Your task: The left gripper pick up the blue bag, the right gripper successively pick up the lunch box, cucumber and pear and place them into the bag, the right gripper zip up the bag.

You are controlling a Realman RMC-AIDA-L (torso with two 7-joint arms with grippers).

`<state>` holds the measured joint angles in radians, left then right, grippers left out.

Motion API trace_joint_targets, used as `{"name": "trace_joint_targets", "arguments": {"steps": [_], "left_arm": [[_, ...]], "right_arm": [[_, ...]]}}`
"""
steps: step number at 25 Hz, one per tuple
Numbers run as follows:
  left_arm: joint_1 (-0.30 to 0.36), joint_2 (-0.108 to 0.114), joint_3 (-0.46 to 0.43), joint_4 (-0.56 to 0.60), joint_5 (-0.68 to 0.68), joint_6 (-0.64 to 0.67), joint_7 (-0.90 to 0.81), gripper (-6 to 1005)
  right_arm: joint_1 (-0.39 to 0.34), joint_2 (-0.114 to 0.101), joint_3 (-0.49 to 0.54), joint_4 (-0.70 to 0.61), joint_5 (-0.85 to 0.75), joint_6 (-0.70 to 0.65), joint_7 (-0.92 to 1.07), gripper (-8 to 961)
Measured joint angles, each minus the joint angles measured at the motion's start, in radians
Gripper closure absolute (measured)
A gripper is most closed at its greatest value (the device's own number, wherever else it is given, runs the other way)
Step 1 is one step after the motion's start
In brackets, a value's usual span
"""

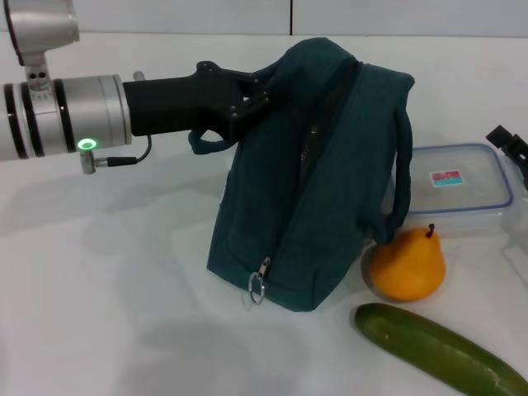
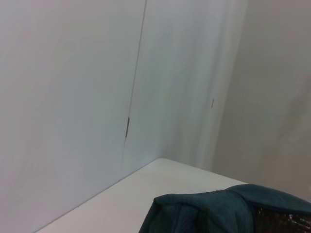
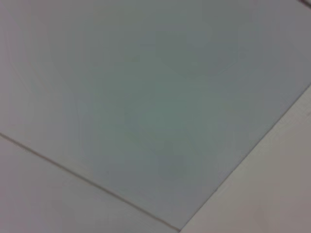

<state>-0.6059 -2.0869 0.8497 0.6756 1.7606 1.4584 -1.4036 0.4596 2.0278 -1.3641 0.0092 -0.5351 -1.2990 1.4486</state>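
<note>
No text, brand or number can be read anywhere. The only label is a small red and blue sticker (image 1: 446, 178) on the lid of the lunch box (image 1: 487, 191), at about three o'clock from the blue bag (image 1: 305, 190); its print is too small to make out.

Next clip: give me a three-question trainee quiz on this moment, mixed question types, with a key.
1. True or false: the left gripper is shut on the upper edge of the blue bag.
2. Which item lies nearest the head camera? A) lunch box B) pear C) cucumber
3. Fill in: the bag's zipper runs down to a silver ring pull, and the zipper looks ____.

Key: 1 true; 2 C; 3 closed. The right gripper barely shows at the head view's right edge, beside the lunch box.
</note>
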Motion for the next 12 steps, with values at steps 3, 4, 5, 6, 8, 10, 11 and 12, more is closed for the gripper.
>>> {"name": "trace_joint_targets", "arguments": {"steps": [3,4,5,6,8,10,11,12], "left_arm": [[-0.01,-0.001,0.0,-0.005,-0.002,0.0,0.0,928],[-0.012,-0.001,0.0,-0.006,-0.002,0.0,0.0,928],[-0.015,-0.001,0.0,-0.011,-0.002,0.0,0.002,928],[-0.018,-0.001,0.0,-0.017,-0.002,0.0,0.007,927],[-0.023,-0.001,0.0,-0.027,-0.002,0.0,0.018,927],[-0.025,-0.001,0.0,-0.031,-0.003,0.0,0.022,927],[-0.026,-0.001,0.0,-0.031,-0.003,0.0,0.023,927],[-0.026,-0.001,0.0,-0.031,-0.003,0.0,0.023,927]], "right_arm": [[0.005,0.0,-0.009,-0.006,-0.009,-0.005,0.008,85],[0.005,0.0,-0.012,-0.009,-0.009,-0.006,0.01,85],[0.006,0.0,-0.018,-0.016,-0.009,-0.006,0.014,85],[0.006,0.0,-0.021,-0.022,-0.009,-0.006,0.017,85],[0.006,0.0,-0.024,-0.039,-0.009,-0.003,0.023,85],[0.008,0.0,-0.024,-0.056,-0.01,0.0,0.025,85],[0.01,0.0,-0.024,-0.064,-0.01,0.003,0.028,106],[0.014,0.0,-0.024,-0.071,-0.01,0.008,0.032,127]]}}
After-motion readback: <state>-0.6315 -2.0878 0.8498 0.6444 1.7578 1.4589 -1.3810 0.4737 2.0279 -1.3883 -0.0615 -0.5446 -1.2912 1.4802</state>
